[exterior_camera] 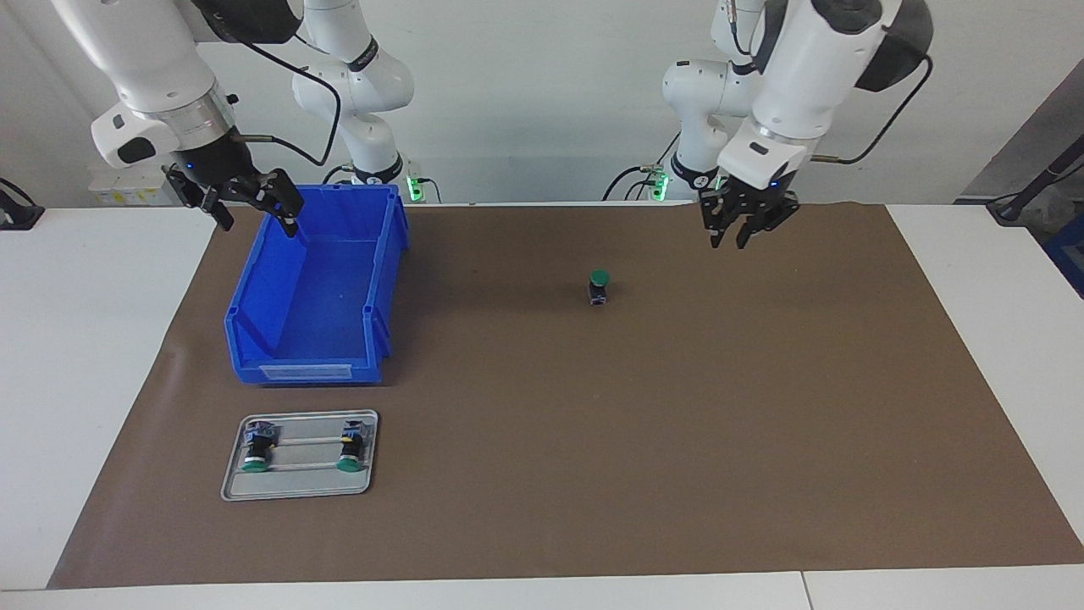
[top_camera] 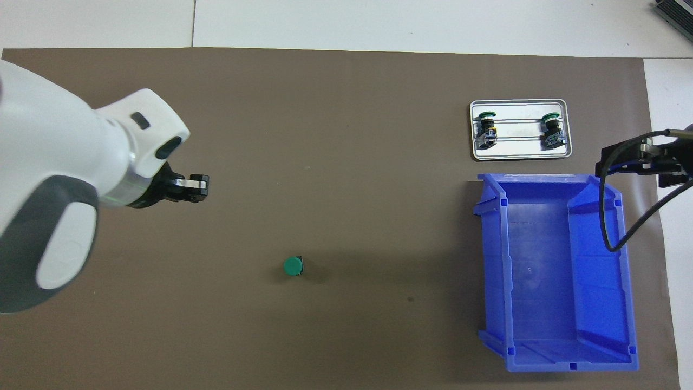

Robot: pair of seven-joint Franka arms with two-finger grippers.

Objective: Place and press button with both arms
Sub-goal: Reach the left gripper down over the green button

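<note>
The button [exterior_camera: 600,286] [top_camera: 293,266], with a green cap on a dark body, stands upright alone on the brown mat, near the middle and closer to the robots. My left gripper [exterior_camera: 735,237] [top_camera: 196,187] hangs in the air over bare mat, off to the left arm's end from the button, and holds nothing. My right gripper [exterior_camera: 258,222] [top_camera: 641,160] hovers open and empty over the rim of the blue bin [exterior_camera: 305,370] [top_camera: 563,364], on the side nearest the tray.
The blue bin has nothing in it and sits toward the right arm's end. Farther from the robots than the bin lies a grey metal tray [exterior_camera: 296,494] [top_camera: 518,156] with two more green-capped buttons [exterior_camera: 257,447] [exterior_camera: 350,446] lying on their sides. White table borders the mat.
</note>
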